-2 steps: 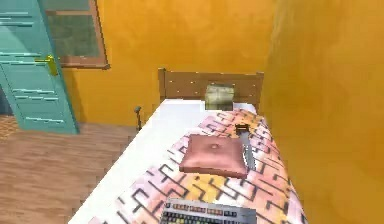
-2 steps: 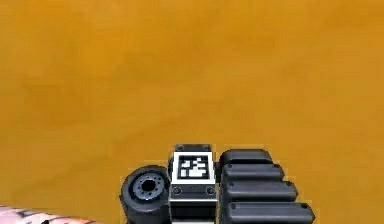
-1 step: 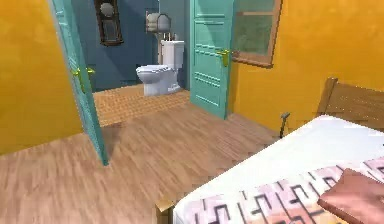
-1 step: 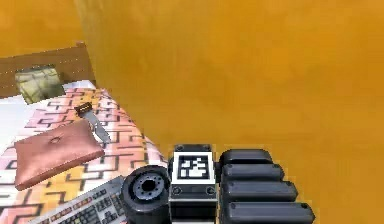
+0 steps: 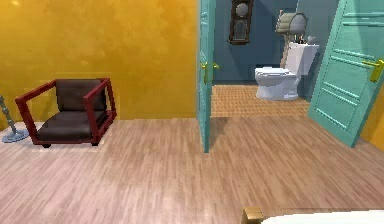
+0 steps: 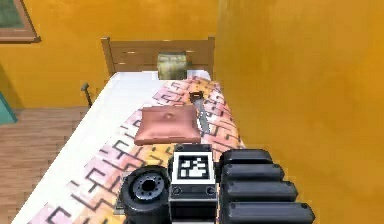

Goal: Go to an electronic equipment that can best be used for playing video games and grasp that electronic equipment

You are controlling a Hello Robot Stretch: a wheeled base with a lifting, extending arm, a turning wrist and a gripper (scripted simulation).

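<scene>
Forward view armchair (image 5: pixel 70 112), arm side view bed (image 6: pixel 106 128)

Arm (image 6: pixel 258 188) sits low at the arm side view's bottom edge
A white marker square (image 6: pixel 193 166) stands left of it, then the gripper (image 6: pixel 150 195), dark and round; whether it holds anything cannot be told

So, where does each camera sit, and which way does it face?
Forward view: on the robot, facing ahead and slightly down at an armchair, a teal door and a toilet; own body: none.
Arm side view: on the robot's body, facing sideways at a bed with a pink cushion; arm and claw at the bottom.
Shared: yellow wall and wooden floor.
</scene>
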